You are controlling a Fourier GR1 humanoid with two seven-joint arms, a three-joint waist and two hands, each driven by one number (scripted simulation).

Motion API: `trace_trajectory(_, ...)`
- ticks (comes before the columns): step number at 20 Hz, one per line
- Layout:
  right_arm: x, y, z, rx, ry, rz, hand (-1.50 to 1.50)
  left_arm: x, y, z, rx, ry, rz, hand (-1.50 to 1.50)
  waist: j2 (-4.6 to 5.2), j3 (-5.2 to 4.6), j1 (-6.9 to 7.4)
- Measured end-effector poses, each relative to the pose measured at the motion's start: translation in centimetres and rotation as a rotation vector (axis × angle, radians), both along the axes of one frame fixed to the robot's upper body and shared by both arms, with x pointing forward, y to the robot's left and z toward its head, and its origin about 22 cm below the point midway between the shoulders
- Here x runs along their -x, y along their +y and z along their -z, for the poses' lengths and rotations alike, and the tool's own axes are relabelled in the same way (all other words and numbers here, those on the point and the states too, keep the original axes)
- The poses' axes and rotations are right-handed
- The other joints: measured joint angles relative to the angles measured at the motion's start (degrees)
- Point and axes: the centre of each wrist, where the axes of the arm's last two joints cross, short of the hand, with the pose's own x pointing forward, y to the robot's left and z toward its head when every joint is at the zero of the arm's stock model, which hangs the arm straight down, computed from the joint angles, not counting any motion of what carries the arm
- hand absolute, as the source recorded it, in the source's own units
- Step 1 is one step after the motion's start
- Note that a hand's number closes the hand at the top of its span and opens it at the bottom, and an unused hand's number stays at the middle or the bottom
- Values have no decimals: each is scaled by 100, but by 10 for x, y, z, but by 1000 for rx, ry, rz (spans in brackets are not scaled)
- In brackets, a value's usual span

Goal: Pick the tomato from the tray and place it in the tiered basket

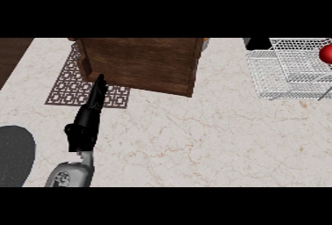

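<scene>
Tomato (pixel 326 54) already in tiered basket (pixel 285 74); left hand (pixel 88 123) open, far from basket; next only retreat.

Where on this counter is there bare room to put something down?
The widest bare marble lies in front of the wooden box, between the left hand and the white wire tiered basket. It is crowded at the far edge: the box sits on a patterned mat, and the basket, with the tomato in it, fills the right corner.
</scene>
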Motion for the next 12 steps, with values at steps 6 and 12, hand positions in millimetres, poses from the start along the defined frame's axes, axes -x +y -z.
trace_trajectory(6,9,-24,-13,-181,-179,60,-150,-3,5,-5,-4,-2,-6,0,-11,0,-40)
trace_trajectory(12,43,-76,-27,-295,-288,231,-150,-2,6,0,-6,-2,-20,0,-27,-3,-113)
